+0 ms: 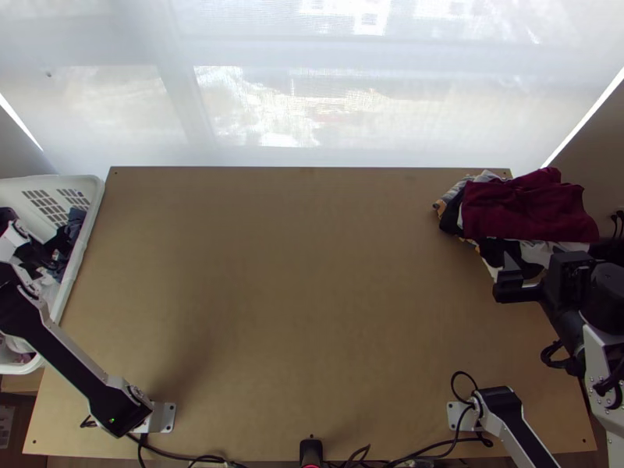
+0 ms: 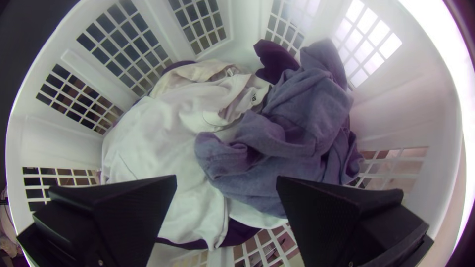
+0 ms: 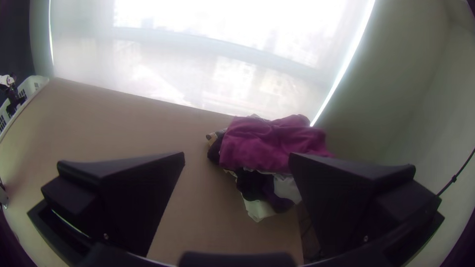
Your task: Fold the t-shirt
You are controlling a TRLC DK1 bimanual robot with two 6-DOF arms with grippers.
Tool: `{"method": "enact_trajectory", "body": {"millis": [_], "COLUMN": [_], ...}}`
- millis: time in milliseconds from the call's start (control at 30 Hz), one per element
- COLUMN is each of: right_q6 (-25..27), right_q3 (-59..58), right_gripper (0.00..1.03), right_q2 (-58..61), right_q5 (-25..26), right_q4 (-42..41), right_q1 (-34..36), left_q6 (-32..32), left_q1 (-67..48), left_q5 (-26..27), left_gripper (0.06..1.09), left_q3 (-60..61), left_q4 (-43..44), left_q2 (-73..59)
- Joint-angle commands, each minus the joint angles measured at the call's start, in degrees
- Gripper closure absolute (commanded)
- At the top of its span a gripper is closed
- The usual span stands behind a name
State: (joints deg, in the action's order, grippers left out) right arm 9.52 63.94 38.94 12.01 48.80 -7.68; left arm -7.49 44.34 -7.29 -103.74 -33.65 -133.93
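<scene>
Folding this t-shirt looks not yet begun: likely it is the white garment [image 2: 163,133] or the blue-grey garment [image 2: 302,123], both bunched in the laundry basket [image 2: 405,99]. The left end effector [image 2: 226,180] is spread wide above them, gripping nothing; the right end effector [image 3: 237,158], also wide and unloaded, is near the clothes pile [image 1: 530,209] at the surface's [image 1: 312,273] far right corner. Picking, spreading, folding and probably stacking remain.
</scene>
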Motion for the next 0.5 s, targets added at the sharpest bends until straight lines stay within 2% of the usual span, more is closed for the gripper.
{"method": "enact_trajectory", "body": {"millis": [0,367,467], "right_q6": [0.85,1.73,1.82], "right_q3": [0.48,1.45,1.54], "right_gripper": [0.05,0.05,0.05], "right_q2": [0.17,0.26,0.26], "right_q5": [0.29,1.0,1.0], "right_q4": [0.42,1.21,1.3], "right_q1": [1.18,1.53,1.62], "left_q6": [-0.42,0.02,0.19], "left_q1": [-0.48,-0.3,-0.13], "left_q5": [-1.15,-3.08,-3.26], "left_gripper": [0.1,0.11,0.16], "left_q3": [-5.77,-10.87,-10.87], "left_q4": [-0.45,-0.98,-1.33], "left_q2": [-5.73,-10.83,-11.71]}}
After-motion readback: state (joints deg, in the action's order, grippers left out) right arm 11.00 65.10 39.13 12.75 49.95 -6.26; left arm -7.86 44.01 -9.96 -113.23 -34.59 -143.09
